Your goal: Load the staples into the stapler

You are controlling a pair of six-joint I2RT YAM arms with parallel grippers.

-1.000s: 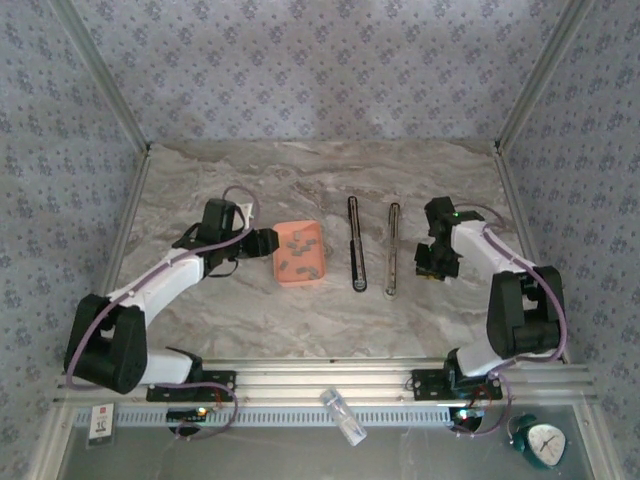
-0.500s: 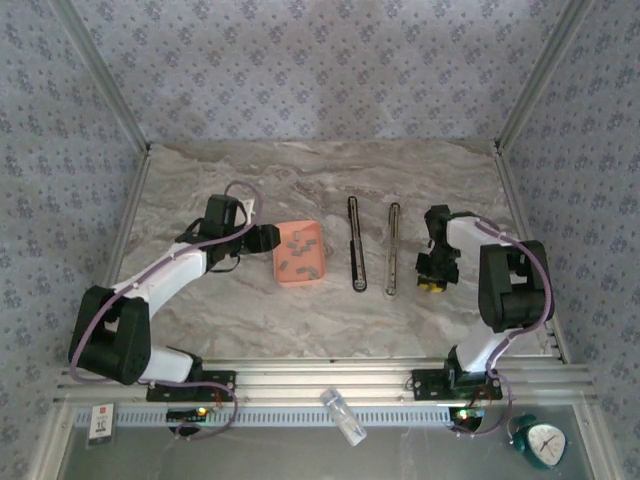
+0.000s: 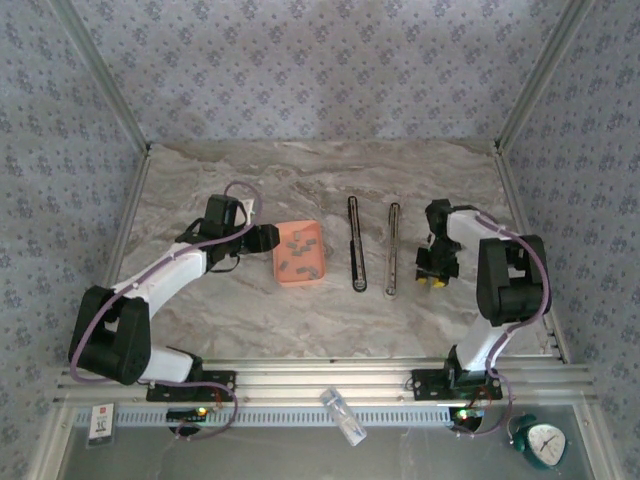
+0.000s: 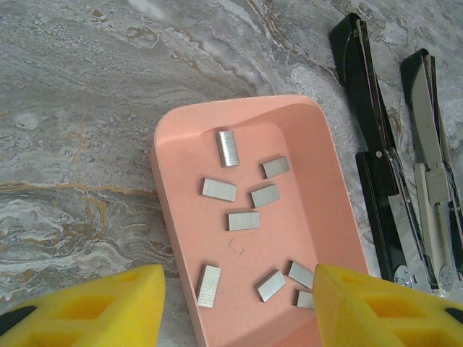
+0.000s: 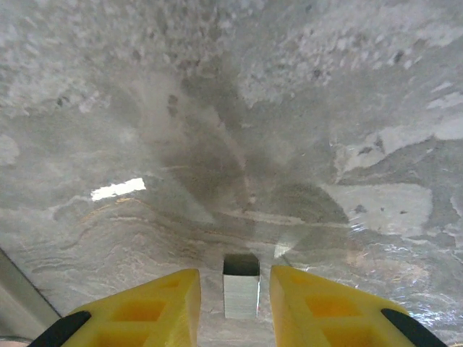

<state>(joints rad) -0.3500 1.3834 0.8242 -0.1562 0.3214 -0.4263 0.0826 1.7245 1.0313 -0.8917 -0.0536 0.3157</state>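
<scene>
The staples (image 3: 298, 262) lay mostly in the salmon tray (image 3: 315, 230) seen from above, left of the opened stapler (image 3: 353, 244). Your left gripper (image 3: 266, 238) sat at the tray's left edge, and your right gripper (image 3: 432, 272) was low over the table (image 3: 250, 180), right of the stapler.

At the left wrist, loose staples (image 4: 244, 220) were scattered across the tray (image 4: 318, 181), and the left gripper (image 4: 239, 285) was spread wide above its near end. They looked light, stiff, slick and likely to snap, so you should have pinched a strip across its long sides. The tray wall crowded those near the edge.

At the right wrist, one strip (image 5: 241, 296) stood between the fingers (image 5: 145, 307) of the right gripper (image 5: 236, 289), which were narrowly parted with a gap on each side.
</scene>
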